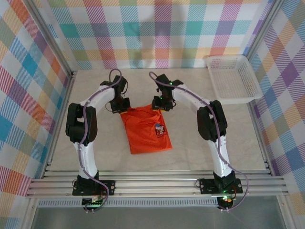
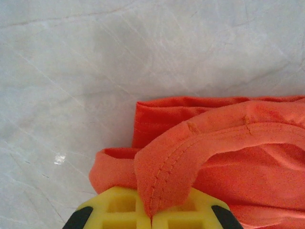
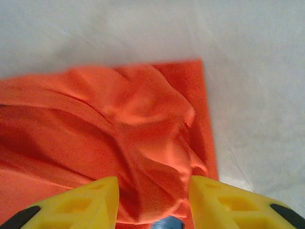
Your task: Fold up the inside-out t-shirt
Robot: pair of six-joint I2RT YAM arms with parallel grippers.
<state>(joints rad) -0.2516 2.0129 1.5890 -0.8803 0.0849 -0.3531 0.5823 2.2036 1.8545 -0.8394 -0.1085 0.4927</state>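
The inside-out t-shirt (image 1: 145, 132) lies as a bright orange, roughly folded rectangle in the middle of the table, with a small cartoon print (image 1: 158, 128) near its right edge. My left gripper (image 1: 120, 106) is at its far left corner. In the left wrist view that gripper (image 2: 152, 217) is shut on a stitched hem of the t-shirt (image 2: 248, 162), and the fabric rises in a fold out of the closed yellow fingertips (image 2: 119, 210). My right gripper (image 1: 160, 104) is at the far right corner. It (image 3: 153, 200) stands open over the wrinkled t-shirt (image 3: 119, 129), the cloth lying loose between its yellow fingers (image 3: 90, 200).
A white plastic mesh basket (image 1: 233, 78) stands at the back right against the checked wall. Pale tabletop (image 1: 214, 152) surrounds the shirt. Metal rails (image 1: 152, 183) run along the near edge by the arm bases.
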